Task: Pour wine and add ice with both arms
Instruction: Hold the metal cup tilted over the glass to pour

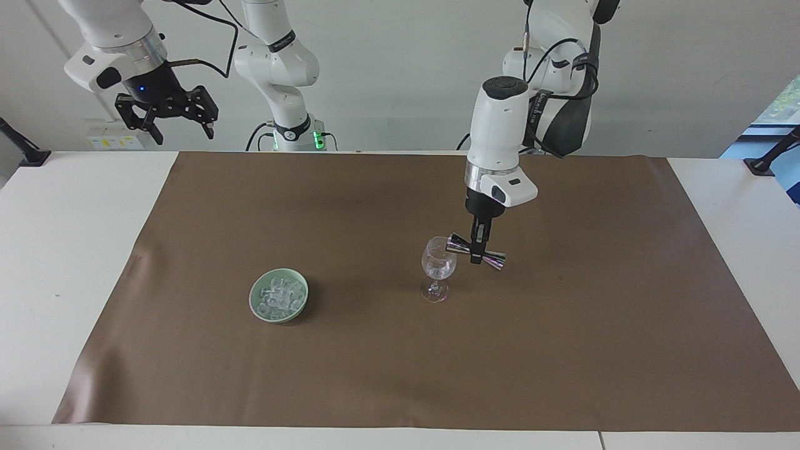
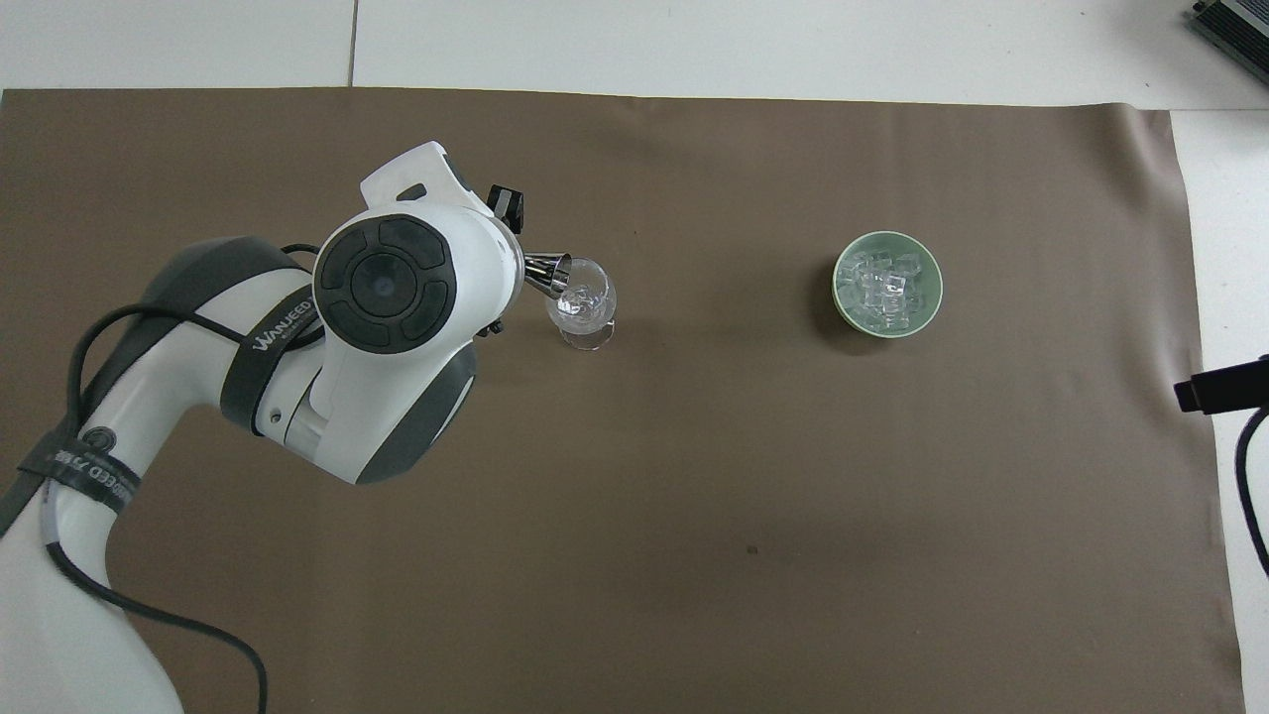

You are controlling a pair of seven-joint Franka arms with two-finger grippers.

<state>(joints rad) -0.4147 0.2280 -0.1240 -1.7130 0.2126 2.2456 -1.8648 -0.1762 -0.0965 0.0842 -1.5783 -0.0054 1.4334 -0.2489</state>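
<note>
Inside bowl [image 1: 279, 295]: ice [image 1: 277, 296].

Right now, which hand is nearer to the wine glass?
Left. The left hand holds a metal jigger tipped at the wine glass rim; the right hand waits open, raised at the right arm's end.

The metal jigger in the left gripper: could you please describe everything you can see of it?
The jigger is a small, shiny, double-ended metal measure: two cones joined at a narrow waist. The left gripper is shut on that waist and holds it tipped nearly on its side in the air. One open end rests at the rim of the clear stemmed wine glass, as if pouring; the other points toward the left arm's end of the table. No liquid stream is discernible.
</note>
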